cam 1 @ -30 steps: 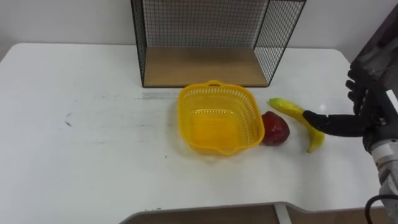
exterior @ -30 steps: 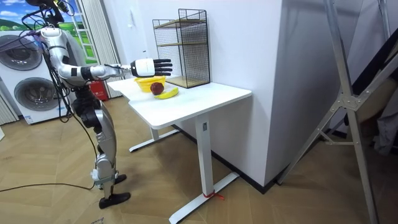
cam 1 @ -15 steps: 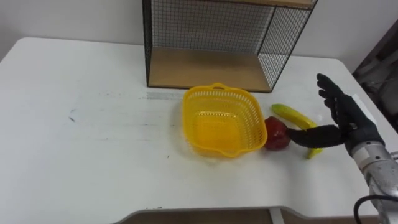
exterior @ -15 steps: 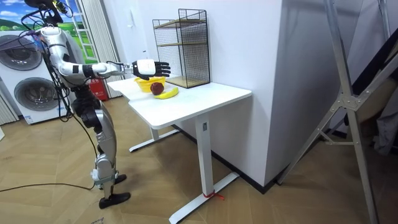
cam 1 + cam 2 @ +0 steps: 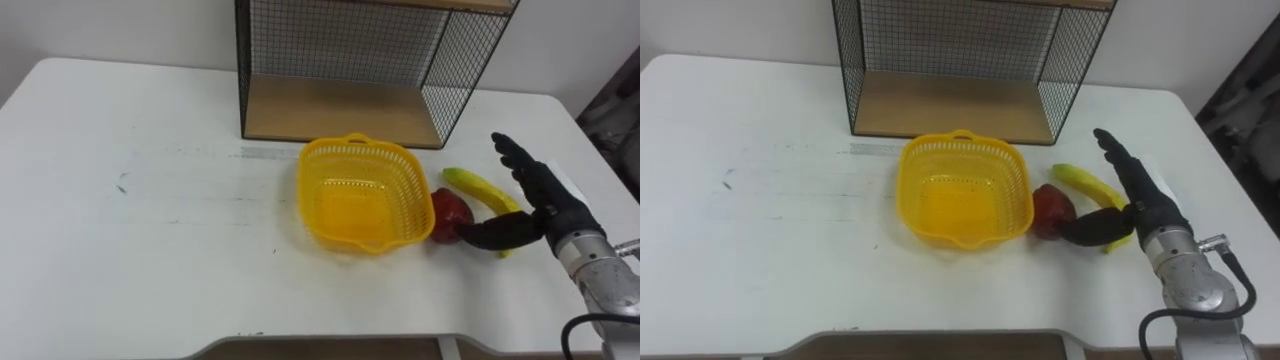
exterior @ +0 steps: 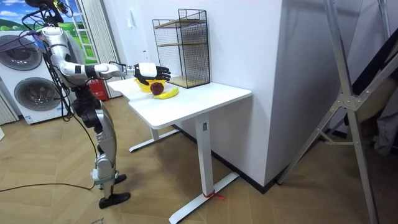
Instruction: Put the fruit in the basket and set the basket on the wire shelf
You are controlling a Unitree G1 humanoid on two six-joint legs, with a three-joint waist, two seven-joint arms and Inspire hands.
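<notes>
White tabletop, seen from above. At its far edge we note a black wire shelf with a wooden board as its bottom level, nothing on it. A yellow basket sits just in front of the shelf, upright and holding no fruit.

Both fruits lie on the tabletop to the right of the basket. A red apple is right up against the basket's right wall. A banana lies just beyond the apple, slanting from the far left to the near right.

We see the right hand over the banana's near end, spread, fingers straight and pointing toward the shelf. Its thumb reaches left across the banana, and the tip is close to the apple; contact we cannot tell. It grips nothing.

From the room view, the robot stands upright at the tabletop's end on the room view's left, right arm stretched out over it. Washing machines stand behind it.
</notes>
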